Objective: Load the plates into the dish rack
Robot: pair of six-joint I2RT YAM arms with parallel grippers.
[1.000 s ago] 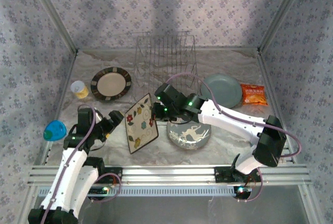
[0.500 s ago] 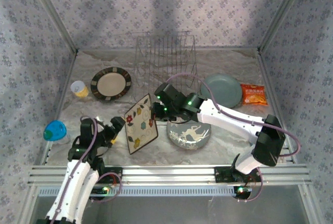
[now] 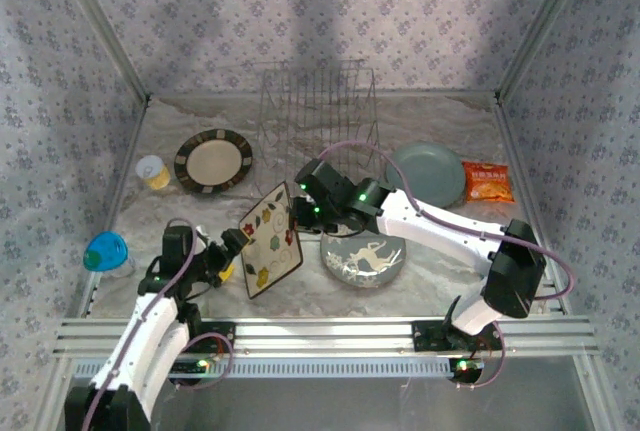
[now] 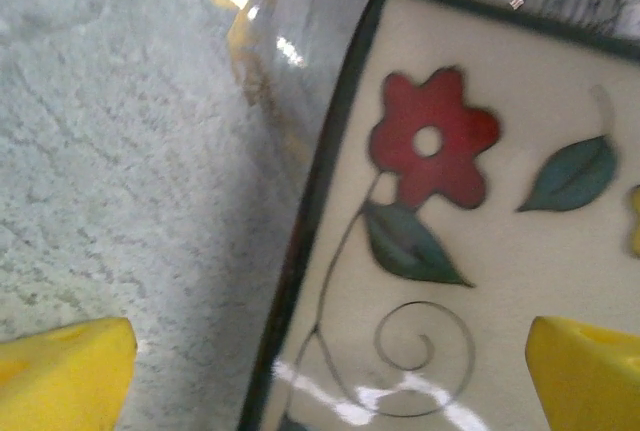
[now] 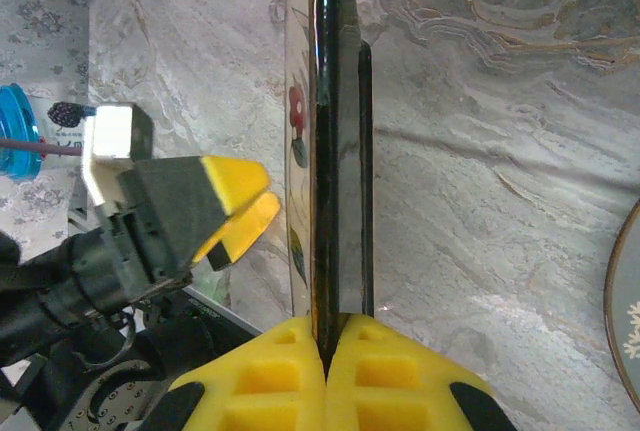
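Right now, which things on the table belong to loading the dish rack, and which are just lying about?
Job: square flower plate, brown-rimmed plate, deer plate, grey-blue plate, dish rack.
Lying about: yellow cup, orange snack packet, blue round object.

**Top external.** I look down from above and behind both arm bases [image 3: 455,336] toward the far wall [image 3: 320,11]. I am distant enough to take in the whole table [image 3: 450,116], with the dish rack [image 3: 318,101] at the back.

**Left wrist.** I look out between the yellow fingertips [image 4: 60,376] of the left gripper [image 4: 320,381], which frame the bottom corners. I am very near the patterned face of the square floral plate [image 4: 480,251].

**Right wrist.** I sight along the right gripper [image 5: 325,346], edge-on down the same plate's rim, close, with table beyond.

**Shared field.** All three views share this plate. The right wrist view also takes in the left gripper and, at its right margin, the deer plate [image 5: 625,301]; both also appear from the top.
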